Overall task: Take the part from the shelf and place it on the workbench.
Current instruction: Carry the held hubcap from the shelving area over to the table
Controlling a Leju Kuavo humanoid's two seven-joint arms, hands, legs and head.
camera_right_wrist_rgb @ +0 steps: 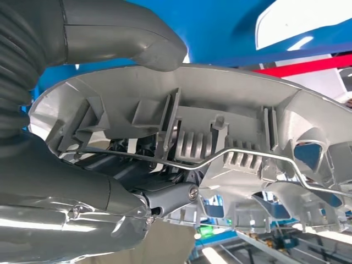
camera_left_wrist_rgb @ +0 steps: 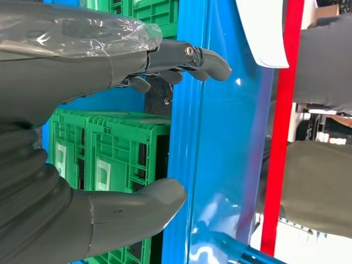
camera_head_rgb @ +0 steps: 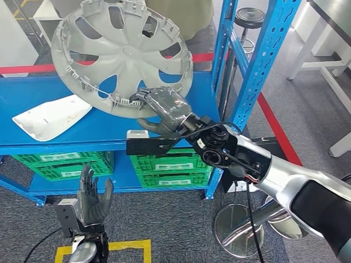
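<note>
Blue shelf (camera_head_rgb: 41, 93) — right hand (camera_head_rgb: 165, 112) grips tilted hubcap (camera_head_rgb: 120, 52).

The part is a grey plastic hubcap (camera_head_rgb: 124, 55), round, with long curved openings between its spokes and a small hub in the middle. It shows its inner side: a row of short clips stands up all around the rim, and a thin metal wire ring (camera_right_wrist_rgb: 232, 157) runs along them. The hubcap is tilted, its far edge raised and its near edge low over the blue shelf (camera_head_rgb: 24, 98). The right hand (camera_head_rgb: 165, 112) grips the near rim, with the thumb on one face and the fingers (camera_right_wrist_rgb: 174, 198) on the other.
</note>
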